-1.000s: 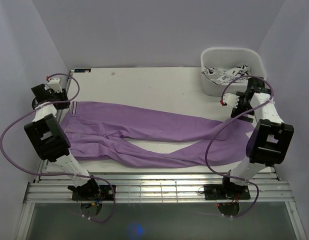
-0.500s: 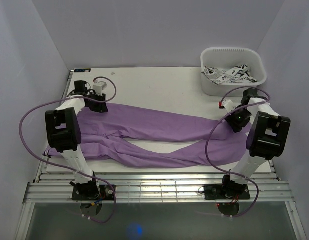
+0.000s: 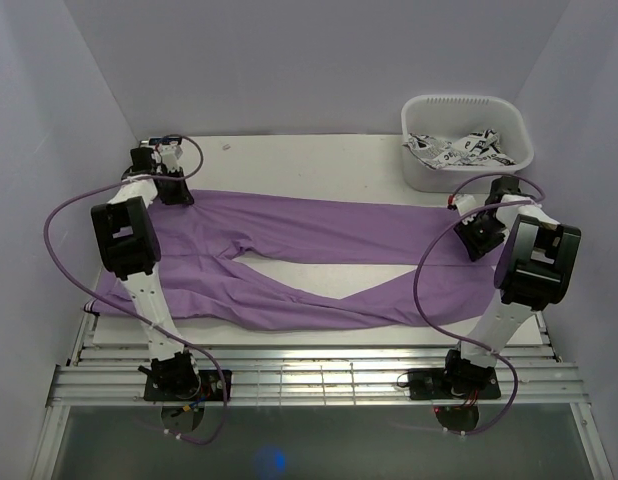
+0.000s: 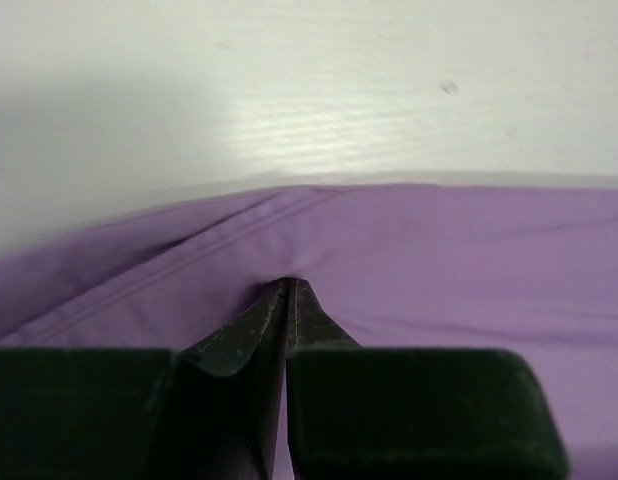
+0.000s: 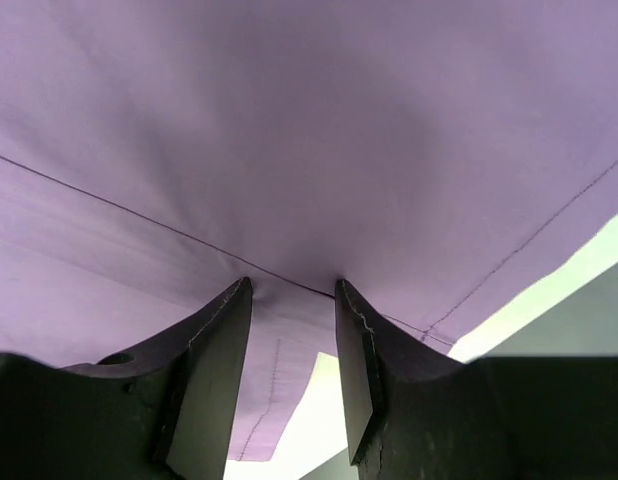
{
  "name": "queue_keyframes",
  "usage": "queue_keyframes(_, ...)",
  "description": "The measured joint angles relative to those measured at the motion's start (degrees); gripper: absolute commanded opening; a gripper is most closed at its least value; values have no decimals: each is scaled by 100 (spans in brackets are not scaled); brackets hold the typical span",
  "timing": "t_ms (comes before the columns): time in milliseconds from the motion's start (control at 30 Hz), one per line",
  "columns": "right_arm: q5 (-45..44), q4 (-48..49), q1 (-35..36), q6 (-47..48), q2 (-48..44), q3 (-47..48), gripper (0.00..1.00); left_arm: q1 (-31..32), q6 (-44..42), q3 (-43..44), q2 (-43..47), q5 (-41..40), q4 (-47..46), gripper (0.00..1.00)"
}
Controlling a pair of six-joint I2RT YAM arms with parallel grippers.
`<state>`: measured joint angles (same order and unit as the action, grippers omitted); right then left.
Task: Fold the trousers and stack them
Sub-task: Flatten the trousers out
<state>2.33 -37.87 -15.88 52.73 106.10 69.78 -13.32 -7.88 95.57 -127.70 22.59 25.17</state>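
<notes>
The lilac trousers lie spread across the table, waist at the left and both legs running right. The far leg is straight and the near leg angles toward the front. My left gripper is at the waist's far corner. In the left wrist view its jaws are shut, with a small pucker of the trousers pinched at the tips. My right gripper is at the far leg's end. There its jaws stand partly apart, tips pressed into the trousers near the hem seam.
A white bin holding black-and-white patterned cloth stands at the back right, close behind my right arm. Bare white table shows behind the trousers. A slatted metal rail runs along the front by the arm bases. Walls close in on both sides.
My left gripper swung over the waist, settled on its far corner and closed. The right jaws narrowed on the leg end. The far leg has straightened and shifted toward the back.
</notes>
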Motion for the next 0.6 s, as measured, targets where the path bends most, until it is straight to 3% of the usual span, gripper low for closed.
queue_keyframes(133,2,22,-28,-140,190,256,52,-343,136,479,-308,109,-17,38)
queue_keyframes(267,140,33,-33,-422,564,911,71,-472,162,949,-540,273,203,55)
queue_keyframes(333,293,-160,-57,-424,544,1056,76,-483,50,1132,-555,358,474,66)
queue_keyframes(433,588,-660,-68,-181,212,1095,80,-507,-212,1169,-387,378,957,71)
queue_keyframes(600,885,-1373,-94,837,-1143,525,82,-796,-1163,343,695,553,1891,71)
